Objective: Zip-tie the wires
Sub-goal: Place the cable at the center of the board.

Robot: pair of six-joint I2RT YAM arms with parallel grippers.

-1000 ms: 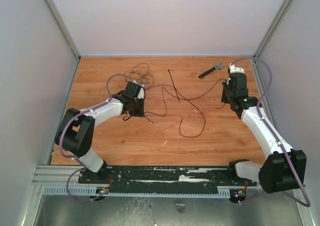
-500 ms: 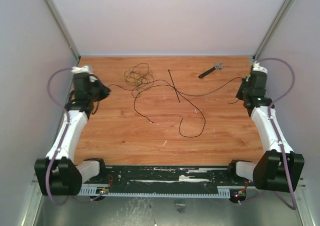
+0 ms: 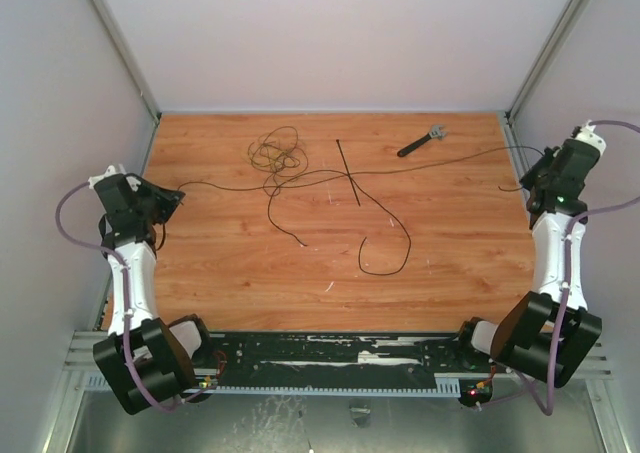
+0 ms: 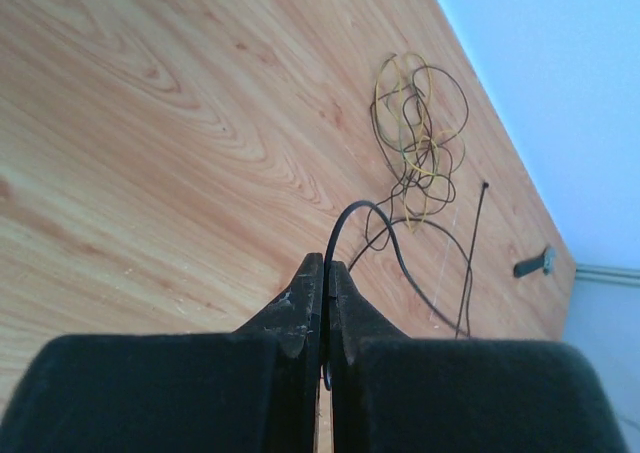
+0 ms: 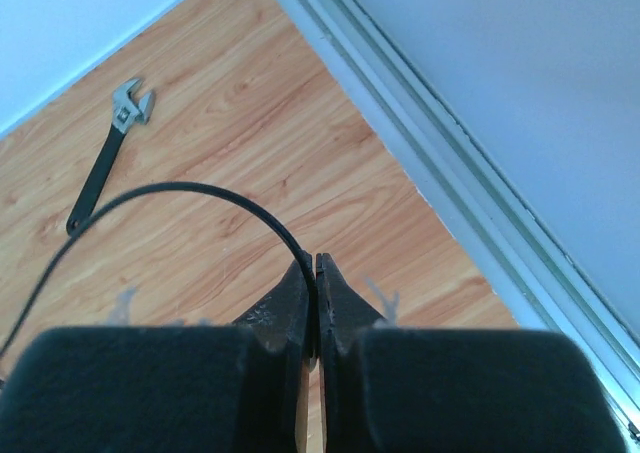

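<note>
Spread wide apart, my left gripper [image 4: 322, 265] and right gripper [image 5: 313, 260] each pinch an end of the wires [image 3: 276, 154]. The zip tie [image 3: 348, 172] lies unfastened roughly midway between my jaws. Bundling, I judge, has not yet begun.

Bright, even, diffuse light, faint shadows; wrist views blur along their bottom edge.

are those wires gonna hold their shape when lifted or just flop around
Probably floppy: the wires lie in loose curls and bend freely out of the left end effector and right end effector. Likely very light, being so thin. They may snag, since a strand crosses the zip tie.
</note>
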